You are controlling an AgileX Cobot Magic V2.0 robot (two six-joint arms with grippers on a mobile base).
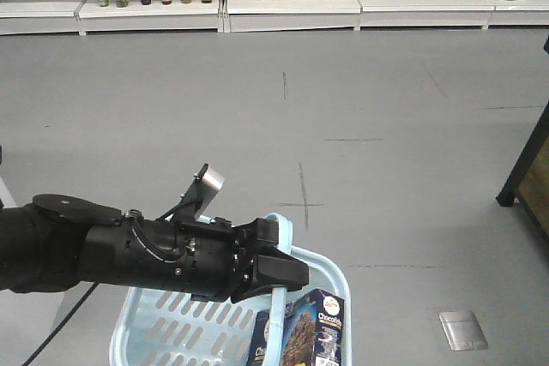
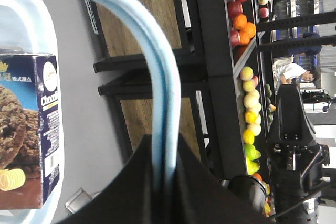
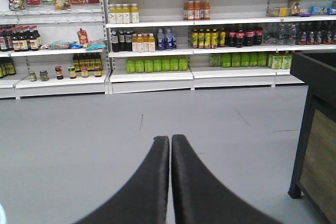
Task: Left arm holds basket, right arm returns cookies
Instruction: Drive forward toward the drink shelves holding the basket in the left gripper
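left gripper grips the basket by its handle, cookies inside. right gripper clenched on nothing. shelves far, black stand right.

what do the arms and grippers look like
Left arm: bulky, matte black, segmented, with a tilted silver block on top and a black cable trailing below. Left gripper: black, blocky. Right gripper: two smooth black fingers tapering to rounded tips.

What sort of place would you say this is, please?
Most likely a supermarket, or a mock one: long white shelves of bottled drinks, a fruit rack, and a blue shopping basket.
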